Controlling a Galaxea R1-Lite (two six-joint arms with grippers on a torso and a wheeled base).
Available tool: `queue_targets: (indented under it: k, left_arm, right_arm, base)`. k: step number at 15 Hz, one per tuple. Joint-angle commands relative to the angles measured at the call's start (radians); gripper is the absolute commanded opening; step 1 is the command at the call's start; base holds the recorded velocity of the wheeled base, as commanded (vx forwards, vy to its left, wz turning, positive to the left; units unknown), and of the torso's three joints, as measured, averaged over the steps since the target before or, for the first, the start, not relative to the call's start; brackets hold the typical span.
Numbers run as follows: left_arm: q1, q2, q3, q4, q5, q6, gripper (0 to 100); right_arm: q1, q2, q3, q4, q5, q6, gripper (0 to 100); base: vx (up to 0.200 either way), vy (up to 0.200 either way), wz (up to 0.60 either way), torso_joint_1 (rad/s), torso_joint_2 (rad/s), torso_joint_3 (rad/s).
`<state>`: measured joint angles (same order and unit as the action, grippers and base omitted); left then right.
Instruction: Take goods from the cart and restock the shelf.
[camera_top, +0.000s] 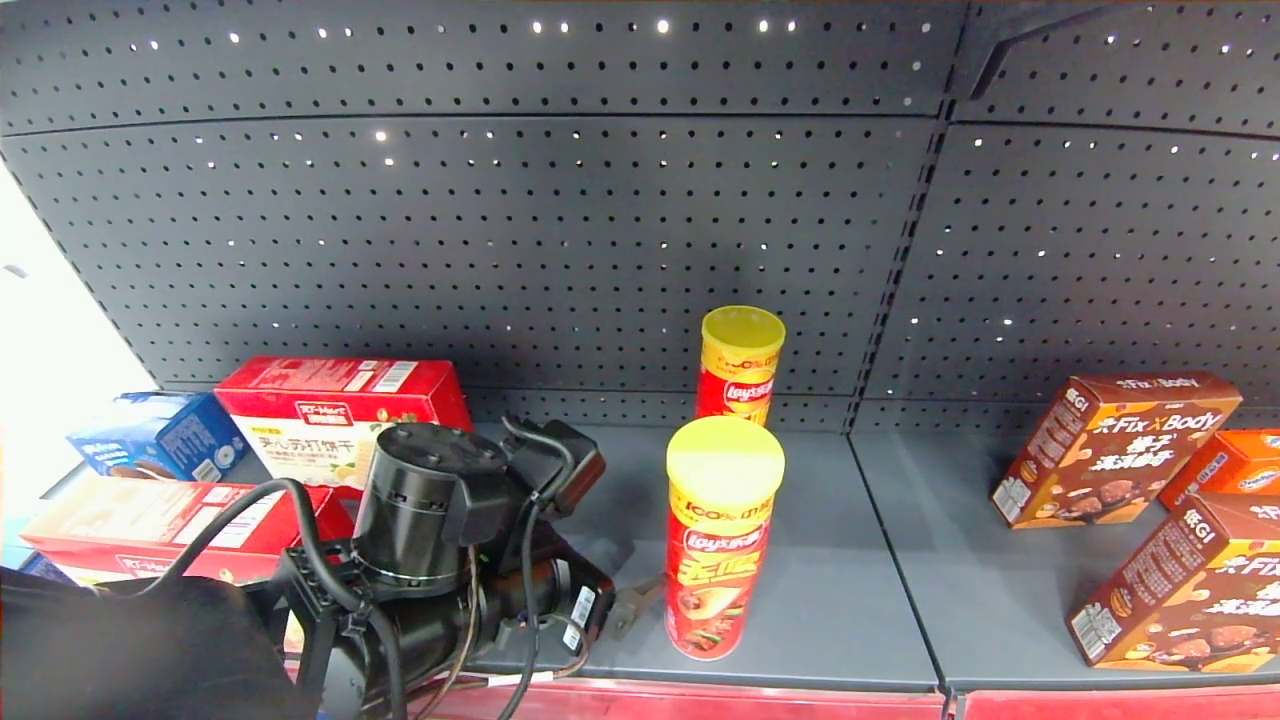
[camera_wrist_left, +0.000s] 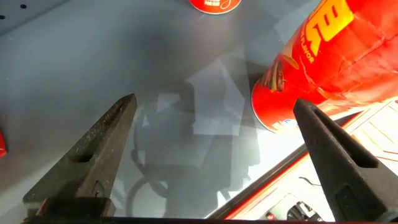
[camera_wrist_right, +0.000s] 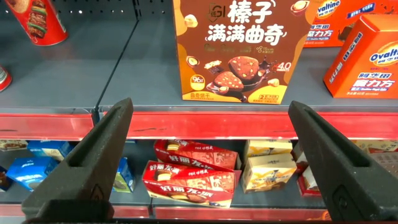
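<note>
Two red chip cans with yellow lids stand upright on the grey shelf (camera_top: 860, 570): a front can (camera_top: 722, 540) near the shelf's edge and a back can (camera_top: 740, 365) by the pegboard. My left gripper (camera_top: 632, 603) rests low over the shelf just left of the front can. It is open with nothing between its fingers (camera_wrist_left: 93, 155). In the left wrist view the front can (camera_wrist_left: 329, 62) lies just outside one finger, and the back can's base (camera_wrist_left: 214, 5) is farther off. My right gripper (camera_wrist_right: 209, 106) is open and empty, out in front of the shelf's red rail (camera_wrist_right: 205, 124).
Red boxes (camera_top: 340, 405) and a blue box (camera_top: 160, 435) fill the shelf's left side. Brown biscuit boxes (camera_top: 1115, 450) and an orange box (camera_top: 1235, 465) stand on the right bay. A lower shelf holds more boxes (camera_wrist_right: 193, 177). Bare shelf lies between the cans and the brown boxes.
</note>
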<state>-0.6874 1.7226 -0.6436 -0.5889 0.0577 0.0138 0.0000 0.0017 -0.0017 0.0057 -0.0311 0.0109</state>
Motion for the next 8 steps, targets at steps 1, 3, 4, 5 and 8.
queue_targets:
  k: [1,3,4,5,8]
  left_arm:
    - [-0.004,0.002,-0.001,-0.002,0.001,0.0,100]
    - [-0.007,0.012,-0.008,-0.002,0.001,0.0,100]
    - [-0.009,0.014,-0.01,-0.003,0.001,0.0,100]
    - [-0.009,0.017,-0.013,-0.003,0.001,0.0,100]
    - [-0.009,0.04,-0.018,-0.029,-0.001,0.002,100]
  right_arm:
    - [0.002,0.001,0.0,0.0,-0.001,0.0,100]
    - [0.002,0.001,0.0,0.0,-0.001,0.0,100]
    - [0.002,0.001,0.0,0.0,0.0,0.0,100]
    - [0.002,0.001,0.0,0.0,0.0,0.0,100]
    - [0.0,0.001,0.0,0.0,0.0,0.0,100]
  base:
    - [0.0,0.0,0.0,0.0,0.0,0.0]
    - [0.0,0.0,0.0,0.0,0.0,0.0]
    - [0.0,0.0,0.0,0.0,0.0,0.0]
    - [0.0,0.0,0.0,0.0,0.0,0.0]
    - [0.0,0.0,0.0,0.0,0.0,0.0]
